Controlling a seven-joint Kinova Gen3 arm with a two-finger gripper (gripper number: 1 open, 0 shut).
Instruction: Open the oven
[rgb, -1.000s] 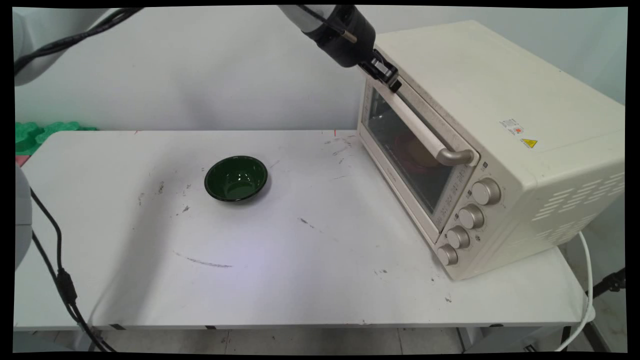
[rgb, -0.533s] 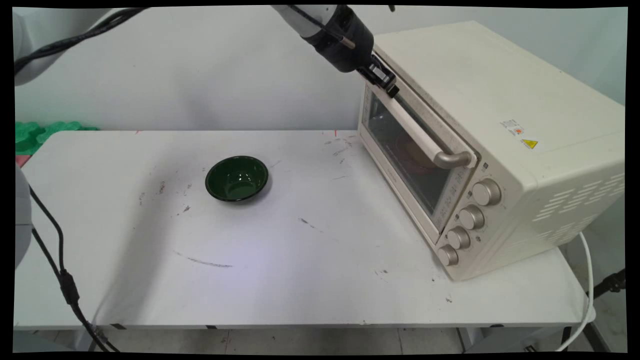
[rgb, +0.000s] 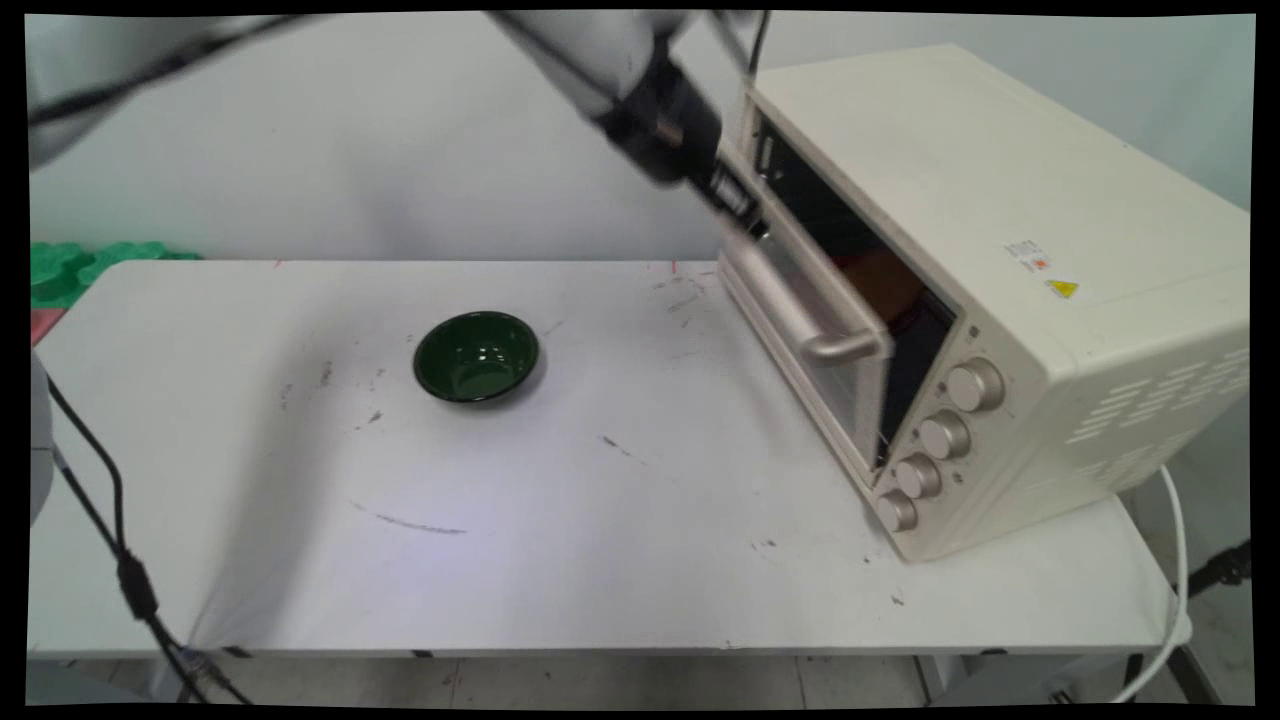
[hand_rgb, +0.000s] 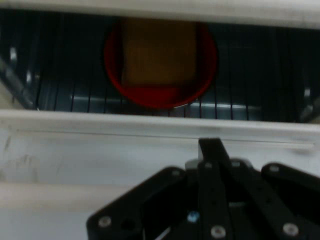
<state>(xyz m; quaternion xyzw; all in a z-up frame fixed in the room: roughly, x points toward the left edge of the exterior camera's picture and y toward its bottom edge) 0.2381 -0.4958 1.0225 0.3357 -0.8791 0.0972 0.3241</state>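
A cream toaster oven (rgb: 1000, 200) stands on the right of the white table (rgb: 600, 560). Its glass door (rgb: 835, 385) hangs partly open, tilted outward at the top, with a silver handle bar (rgb: 800, 325) across it. My gripper (rgb: 745, 215) is shut, its tips hooked behind the door's handle bar near the far end. In the hand view the gripper (hand_rgb: 212, 150) lies over the door's handle bar. Beyond it, a red plate (hand_rgb: 160, 92) with a brown slice (hand_rgb: 157, 50) sits on the oven rack. A dark green bowl (rgb: 476, 356) rests on the table well to the left.
Several round knobs (rgb: 945, 435) run down the oven's front right side. A green foam piece (rgb: 70, 265) lies at the table's far left corner. Black cables (rgb: 120, 560) hang at the left, and a white cord (rgb: 1170, 580) drops off the right edge.
The oven door has swung from closed to partly open, its top edge coming outward and down. My gripper has moved down and left with it. The bowl has not moved.
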